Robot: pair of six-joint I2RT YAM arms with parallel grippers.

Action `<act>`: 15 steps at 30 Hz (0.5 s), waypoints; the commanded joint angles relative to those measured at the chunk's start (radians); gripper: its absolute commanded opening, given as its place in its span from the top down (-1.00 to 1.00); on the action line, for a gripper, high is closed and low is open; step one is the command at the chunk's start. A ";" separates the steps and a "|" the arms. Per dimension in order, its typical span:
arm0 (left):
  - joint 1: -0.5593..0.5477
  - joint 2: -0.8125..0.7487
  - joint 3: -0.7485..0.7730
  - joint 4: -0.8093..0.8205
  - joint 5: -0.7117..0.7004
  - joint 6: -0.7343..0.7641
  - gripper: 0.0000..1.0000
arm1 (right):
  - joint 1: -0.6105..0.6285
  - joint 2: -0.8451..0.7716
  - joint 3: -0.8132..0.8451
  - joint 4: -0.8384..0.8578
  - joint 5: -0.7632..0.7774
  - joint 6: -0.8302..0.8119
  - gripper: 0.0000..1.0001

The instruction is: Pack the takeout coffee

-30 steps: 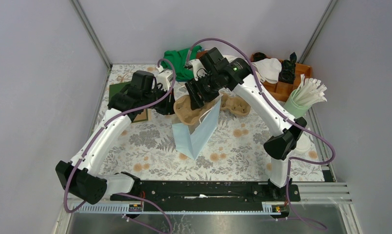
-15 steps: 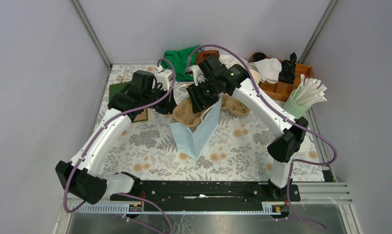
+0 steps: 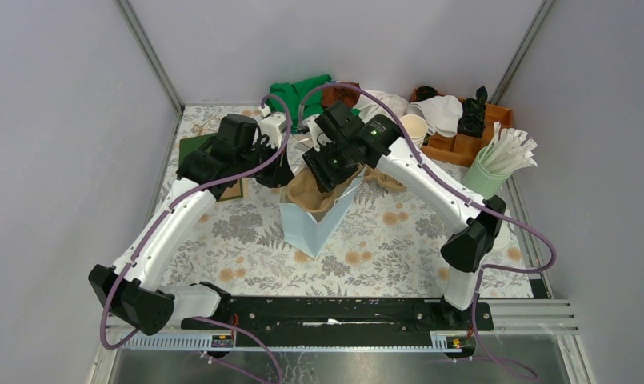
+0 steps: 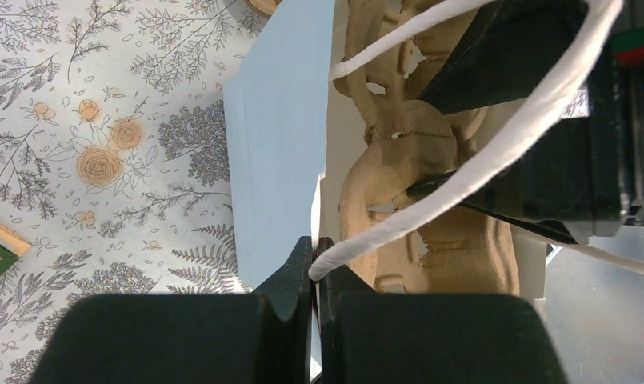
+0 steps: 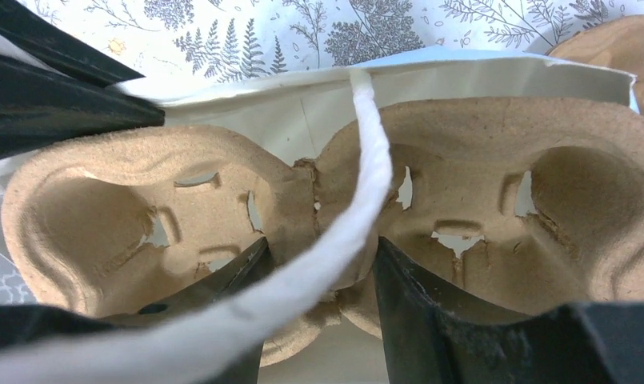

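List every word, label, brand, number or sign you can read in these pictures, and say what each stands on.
No text can be read anywhere.
The blue paper bag is plain, the pulp cup tray is unprinted, and the tablecloth bears only flowers and ferns.
Any print on the things at the back is too small to tell.

No writing, brand, number or sign can be read here; the pale blue bag point(image 3: 306, 226) is plain, the tabletop point(image 3: 382, 244) bears only a flower print.

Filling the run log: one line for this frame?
left pincer: shut on paper bag rim | right pincer: shut on pulp tray | state: tray partly inside bag
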 commanded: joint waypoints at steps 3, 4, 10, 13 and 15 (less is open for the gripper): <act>-0.003 0.010 0.025 0.033 0.003 -0.024 1.00 | 0.015 -0.118 -0.139 0.136 0.108 -0.020 -0.04; -0.003 0.011 0.024 0.034 0.010 -0.024 1.00 | 0.015 -0.131 -0.161 0.157 0.134 -0.024 -0.04; -0.003 -0.003 0.035 0.020 -0.011 0.002 1.00 | 0.015 -0.135 -0.172 0.147 0.228 -0.072 -0.06; -0.004 0.002 0.039 0.012 0.005 0.011 1.00 | 0.015 -0.115 -0.146 0.132 0.240 -0.076 -0.06; -0.005 0.003 0.035 0.011 0.019 0.014 1.00 | 0.015 -0.105 -0.126 0.130 0.226 -0.064 -0.05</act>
